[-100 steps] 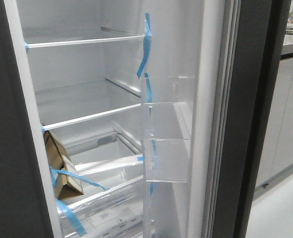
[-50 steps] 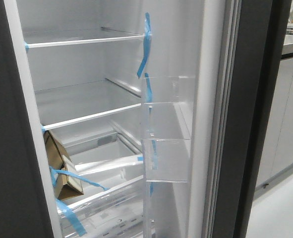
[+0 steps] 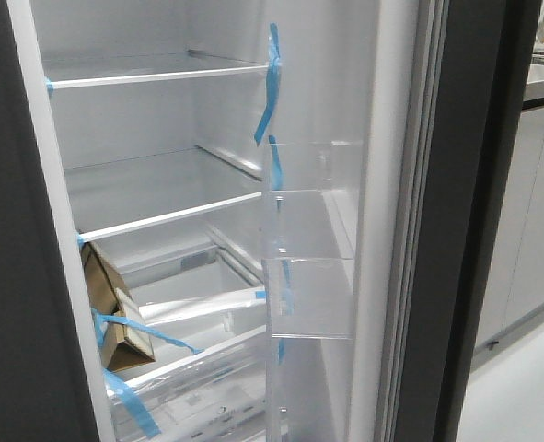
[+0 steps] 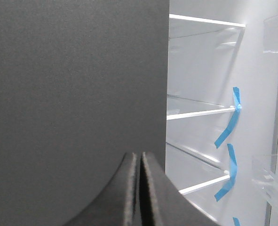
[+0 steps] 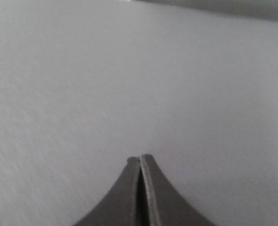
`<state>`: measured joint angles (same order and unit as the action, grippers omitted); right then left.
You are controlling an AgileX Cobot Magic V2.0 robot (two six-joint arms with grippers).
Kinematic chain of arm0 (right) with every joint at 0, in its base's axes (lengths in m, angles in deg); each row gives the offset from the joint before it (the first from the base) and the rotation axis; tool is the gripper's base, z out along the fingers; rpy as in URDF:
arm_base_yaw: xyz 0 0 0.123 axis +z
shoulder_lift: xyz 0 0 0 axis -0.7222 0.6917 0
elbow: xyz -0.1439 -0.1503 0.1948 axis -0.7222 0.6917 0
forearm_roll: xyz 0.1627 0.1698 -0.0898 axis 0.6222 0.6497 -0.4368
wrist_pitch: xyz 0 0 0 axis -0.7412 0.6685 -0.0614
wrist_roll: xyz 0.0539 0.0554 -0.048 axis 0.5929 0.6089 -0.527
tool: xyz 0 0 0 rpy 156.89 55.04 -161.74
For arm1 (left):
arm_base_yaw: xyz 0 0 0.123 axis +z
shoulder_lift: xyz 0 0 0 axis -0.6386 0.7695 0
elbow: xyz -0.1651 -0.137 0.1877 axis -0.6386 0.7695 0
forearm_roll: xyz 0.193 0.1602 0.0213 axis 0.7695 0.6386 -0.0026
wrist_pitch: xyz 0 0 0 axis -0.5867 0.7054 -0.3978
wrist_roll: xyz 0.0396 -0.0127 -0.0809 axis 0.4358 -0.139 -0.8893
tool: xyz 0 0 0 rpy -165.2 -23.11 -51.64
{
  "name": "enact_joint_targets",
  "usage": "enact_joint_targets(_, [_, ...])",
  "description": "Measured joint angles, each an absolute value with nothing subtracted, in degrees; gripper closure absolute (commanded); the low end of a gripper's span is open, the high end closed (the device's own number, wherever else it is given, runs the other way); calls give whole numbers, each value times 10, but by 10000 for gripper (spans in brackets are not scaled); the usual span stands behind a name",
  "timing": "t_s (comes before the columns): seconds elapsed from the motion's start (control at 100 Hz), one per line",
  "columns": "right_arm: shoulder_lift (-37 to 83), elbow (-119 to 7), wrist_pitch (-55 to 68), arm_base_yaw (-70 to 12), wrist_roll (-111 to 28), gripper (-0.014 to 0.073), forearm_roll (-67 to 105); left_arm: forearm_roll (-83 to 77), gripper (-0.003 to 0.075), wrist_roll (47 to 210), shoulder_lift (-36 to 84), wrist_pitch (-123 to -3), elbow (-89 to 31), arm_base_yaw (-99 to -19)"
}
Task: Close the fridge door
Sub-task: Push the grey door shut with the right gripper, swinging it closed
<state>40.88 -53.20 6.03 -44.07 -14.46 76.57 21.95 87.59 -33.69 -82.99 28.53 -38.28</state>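
Note:
The fridge door (image 3: 387,184) stands open at the right of the front view. Its white inner face carries clear shelf bins (image 3: 308,221), and its dark grey edge (image 3: 465,230) faces me. Neither gripper shows in the front view. My left gripper (image 4: 140,155) is shut and empty, in front of the other, unmoving dark grey panel (image 4: 77,94), beside the open fridge interior (image 4: 200,136). My right gripper (image 5: 139,159) is shut and empty, its tips close against a flat grey surface (image 5: 139,70) that fills that view.
The unmoving dark panel (image 3: 9,276) stands at the left. A cardboard box (image 3: 115,313) with blue tape lies on a lower fridge shelf. Pale grey cabinet doors (image 3: 538,230) and the floor (image 3: 520,396) lie beyond the door at the right.

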Motion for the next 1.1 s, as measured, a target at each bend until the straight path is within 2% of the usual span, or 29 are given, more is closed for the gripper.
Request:
enact_joint_targets(0.22, [457,-594,55,-425,-145,639,761,219,740,876,-337,-830,285,-383])
enact_joint_targets(0.57, [562,-732,24,-336,-145,639,678,219,740,876,-337,-830,285,-383])
enact_joint_targets(0.89, [685,-904,40,-246,-145,639,583,219,740,876,-337,-830,285,-383])
enact_joint_targets(1.1, [776,-1021,43,-219,-145,639,549,219,740,876,-337,-830,285,-383])
